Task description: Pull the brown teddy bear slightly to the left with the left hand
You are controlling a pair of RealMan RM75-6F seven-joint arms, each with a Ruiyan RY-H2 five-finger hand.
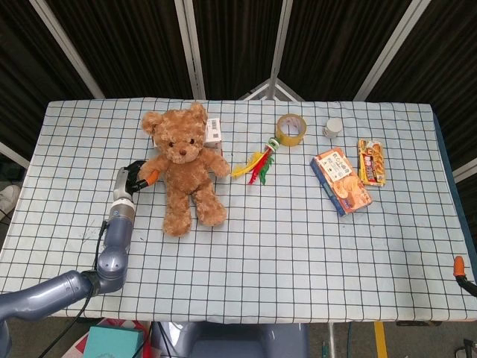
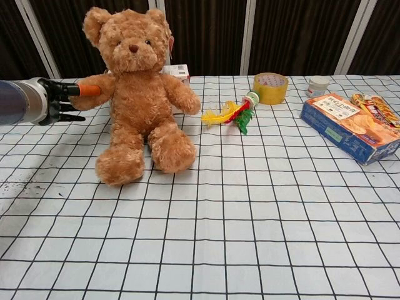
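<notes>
The brown teddy bear point(image 1: 182, 175) point(image 2: 137, 100) sits upright on the checkered table point(image 1: 298, 246), left of centre. My left hand point(image 1: 134, 179) point(image 2: 59, 101) is at the bear's outstretched arm, on the bear's left side in both views. Its orange-tipped finger lies over the paw and dark fingers curl beneath, so it holds the paw. Only an orange fingertip of my right hand point(image 1: 458, 267) shows, at the table's right edge in the head view.
A small white box point(image 1: 213, 132) stands right behind the bear. To the right lie a feather toy point(image 1: 257, 164), a yellow tape roll point(image 1: 291, 129), a small jar point(image 1: 332, 127), a blue snack box point(image 1: 340, 181) and a snack packet point(image 1: 371, 161).
</notes>
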